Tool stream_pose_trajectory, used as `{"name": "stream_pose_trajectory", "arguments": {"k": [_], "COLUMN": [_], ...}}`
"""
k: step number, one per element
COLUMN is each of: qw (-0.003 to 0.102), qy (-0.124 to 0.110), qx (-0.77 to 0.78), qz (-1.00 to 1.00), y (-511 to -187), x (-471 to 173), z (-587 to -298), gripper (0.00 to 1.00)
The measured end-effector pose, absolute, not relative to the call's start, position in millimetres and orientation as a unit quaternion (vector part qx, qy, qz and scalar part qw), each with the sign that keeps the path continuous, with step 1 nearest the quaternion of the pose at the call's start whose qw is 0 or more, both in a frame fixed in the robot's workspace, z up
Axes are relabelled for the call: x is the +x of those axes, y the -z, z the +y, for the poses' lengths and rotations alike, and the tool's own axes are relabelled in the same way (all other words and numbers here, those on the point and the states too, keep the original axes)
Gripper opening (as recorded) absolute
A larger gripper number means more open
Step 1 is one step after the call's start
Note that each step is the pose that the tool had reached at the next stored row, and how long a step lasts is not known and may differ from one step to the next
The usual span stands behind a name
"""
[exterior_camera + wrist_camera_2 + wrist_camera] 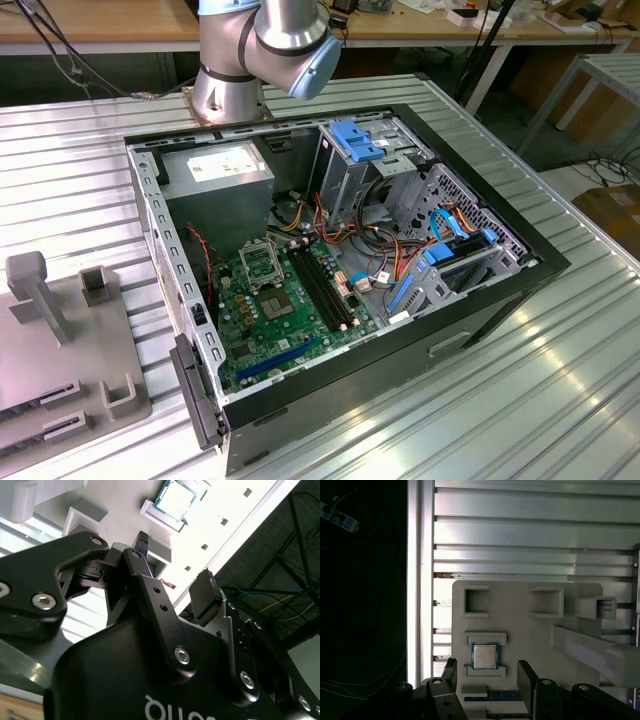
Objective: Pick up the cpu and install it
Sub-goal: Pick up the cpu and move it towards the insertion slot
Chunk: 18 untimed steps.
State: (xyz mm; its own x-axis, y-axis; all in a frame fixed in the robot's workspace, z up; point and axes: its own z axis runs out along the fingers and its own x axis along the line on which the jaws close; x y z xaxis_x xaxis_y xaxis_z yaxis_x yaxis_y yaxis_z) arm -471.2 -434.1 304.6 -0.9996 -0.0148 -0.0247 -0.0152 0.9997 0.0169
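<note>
The computer case (pixel 350 270) lies on the desk (pixel 540 400), the circuit board (pixel 285 310) flat inside it. A plate (pixel 90 345) lies to the exterior view's left of the case; the cpu (pixel 485 655) sits on it between two ridges (pixel 485 638).

Ribbed table (pixel 560 330) bears computer case (pixel 350 395), grey fixture (pixel 60 365).

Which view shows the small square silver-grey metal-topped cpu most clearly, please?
The first wrist view: the cpu faces the camera squarely, seated between two raised brackets on the grey fixture plate. The second wrist view shows it obliquely, glare-bright, beyond the open gripper.
</note>
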Motion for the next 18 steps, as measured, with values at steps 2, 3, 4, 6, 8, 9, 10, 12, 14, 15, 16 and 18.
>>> {"name": "stream_pose_trajectory", "arguments": {"k": [2, 3, 4, 6, 8, 9, 10, 12, 14, 15, 16, 18], "qw": [0.012, 0.012, 0.012, 0.012, 0.012, 0.012, 0.012, 0.012, 0.012, 0.012, 0.012, 0.012], "qy": [-0.008, -0.008, -0.008, -0.008, -0.009, -0.009, -0.009, -0.009, -0.009, -0.009, -0.009, -0.009], "qx": [-0.008, -0.008, -0.010, -0.012, -0.014, -0.014, -0.014, -0.014, -0.014, -0.015, -0.015, -0.017], "qz": [1.000, 1.000, 1.000, 1.000, 1.000, 1.000, 1.000, 1.000, 1.000, 1.000, 1.000, 1.000], "y": [-304.1, -304.0, -303.7, -303.6, -303.5, -303.5, -303.4, -303.4, -303.0, -302.6, -302.2, -301.6], "x": [-471.2, -471.2, -471.2, -471.2, -471.2, -471.2, -471.2, -471.2, -471.2, -471.2, -471.2, -471.3], "z": [-434.1, -434.1, -434.1, -434.1, -434.1, -434.1, -434.1, -434.1, -434.1, -434.1, -434.1, -434.1], "gripper": [0.60, 0.60, 0.60, 0.60, 0.60, 0.60, 0.60, 0.60, 0.60, 0.60, 0.60, 0.60]}}
